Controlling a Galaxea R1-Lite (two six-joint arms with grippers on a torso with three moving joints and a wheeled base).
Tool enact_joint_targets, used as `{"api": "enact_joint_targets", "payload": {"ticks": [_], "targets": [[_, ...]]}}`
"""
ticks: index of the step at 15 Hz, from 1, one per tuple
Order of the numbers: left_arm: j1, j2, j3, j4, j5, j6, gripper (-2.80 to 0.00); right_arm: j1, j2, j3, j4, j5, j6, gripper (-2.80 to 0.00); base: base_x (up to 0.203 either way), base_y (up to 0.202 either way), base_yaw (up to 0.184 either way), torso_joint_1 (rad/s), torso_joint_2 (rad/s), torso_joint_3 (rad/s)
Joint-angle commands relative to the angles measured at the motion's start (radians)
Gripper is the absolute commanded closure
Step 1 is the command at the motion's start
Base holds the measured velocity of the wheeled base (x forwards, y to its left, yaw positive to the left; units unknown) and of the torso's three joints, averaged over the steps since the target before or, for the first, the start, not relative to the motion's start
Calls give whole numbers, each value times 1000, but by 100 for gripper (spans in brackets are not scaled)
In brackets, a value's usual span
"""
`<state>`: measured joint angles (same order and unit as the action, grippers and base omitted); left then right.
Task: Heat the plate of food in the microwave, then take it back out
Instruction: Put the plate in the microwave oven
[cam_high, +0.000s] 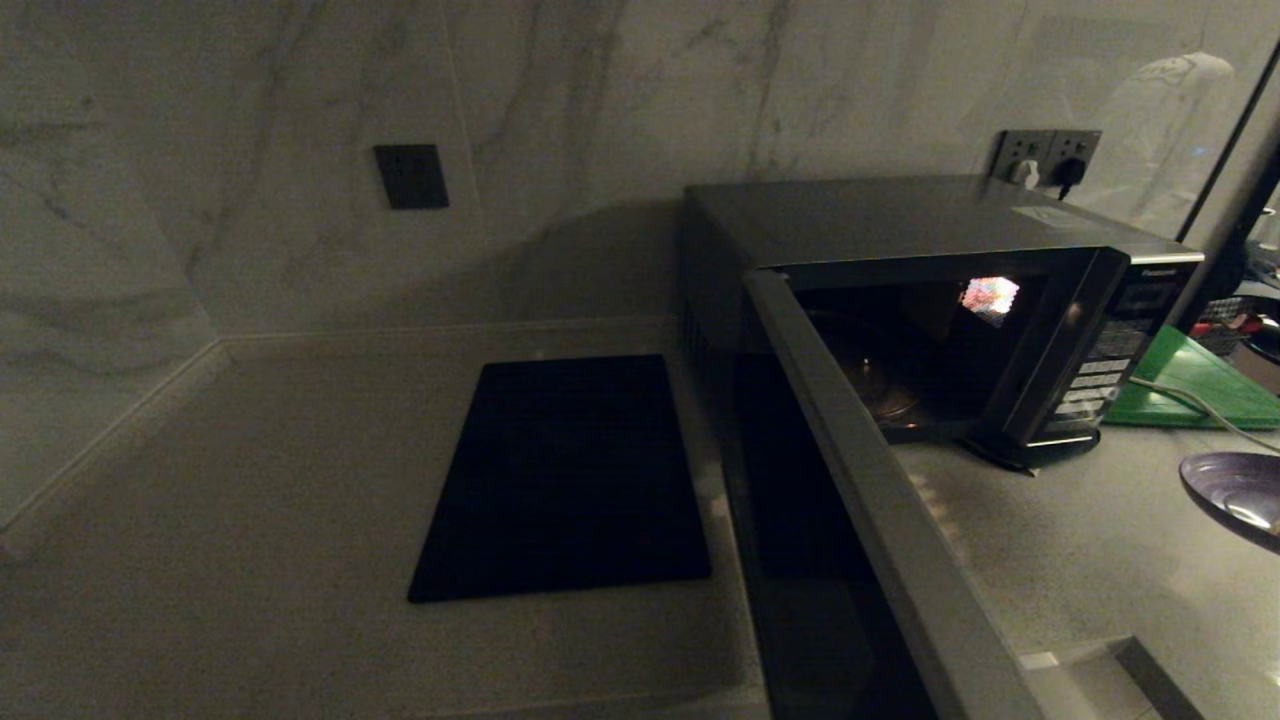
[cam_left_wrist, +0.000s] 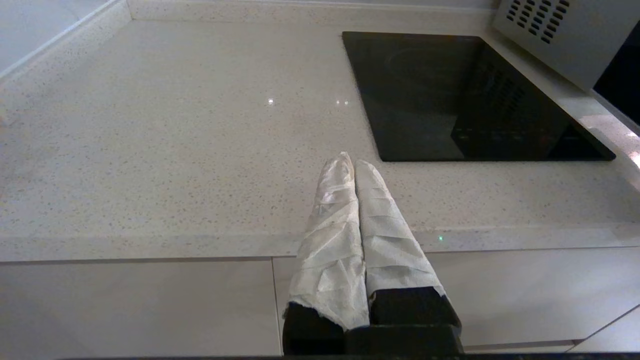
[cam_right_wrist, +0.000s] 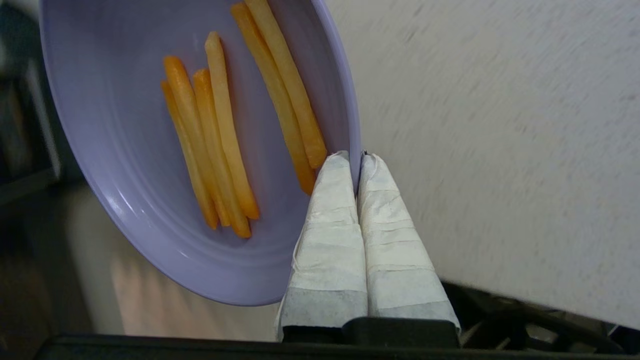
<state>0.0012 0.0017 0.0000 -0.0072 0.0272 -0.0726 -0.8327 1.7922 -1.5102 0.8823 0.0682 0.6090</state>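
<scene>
So the right hand (cam_right_wrist: 356, 161) has its two tape-wrapped fingers (cam_right_wrist: 327, 215) pinched on the rim of the plate of food (cam_right_wrist: 150, 165), one finger inside the rim, one outside. It's a pale-lavender plate with a handful of fries (cam_right_wrist: 225, 130) lying near the gripped edge. In the head view you only catch a slice of that plate (cam_high: 1235, 495) at the far right edge, up off the surface (cam_high: 1060, 540) in front of and to the right of the microwave (cam_high: 900, 230).

The microwave door (cam_high: 850, 480) is swung wide open toward the camera, and the cavity is dark with the glass turntable (cam_high: 885, 385) just about visible inside. The button panel (cam_high: 1105, 365) is on the right side of the oven. A green cutting board (cam_high: 1195, 385) lies just beside the microwave on its right, with a pale cable (cam_high: 1200, 405) running across it.

The left hand (cam_left_wrist: 354, 165) hangs over the front edge of the surface, wrapped fingers pressed together with nothing between them. A flat black induction cooktop (cam_left_wrist: 450, 95) is set into the surface to the left of the microwave. There's a dark wall socket (cam_high: 411, 176) on the marble backsplash, plus another outlet (cam_high: 1045, 155) with plugs in it behind the oven.
</scene>
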Motion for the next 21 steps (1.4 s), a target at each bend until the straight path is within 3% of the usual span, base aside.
{"api": "enact_joint_targets", "payload": {"ticks": [1,9,14,18,21], "targets": [[0,0,0,0,0,-1,0,65,-90,49,6,11,-2,0,0,0,0,0,0,0],[0,0,0,0,0,-1,0,407,-183,119,9,13,40,0,0,0,0,0,0,0],[0,0,0,0,0,-1,0,627,-182,118,-6,3,157,0,0,0,0,0,0,0],[0,0,0,0,0,-1,0,774,-113,97,-98,-107,314,0,0,0,0,0,0,0],[0,0,0,0,0,-1,0,833,-35,11,-103,-124,402,0,0,0,0,0,0,0]]}}
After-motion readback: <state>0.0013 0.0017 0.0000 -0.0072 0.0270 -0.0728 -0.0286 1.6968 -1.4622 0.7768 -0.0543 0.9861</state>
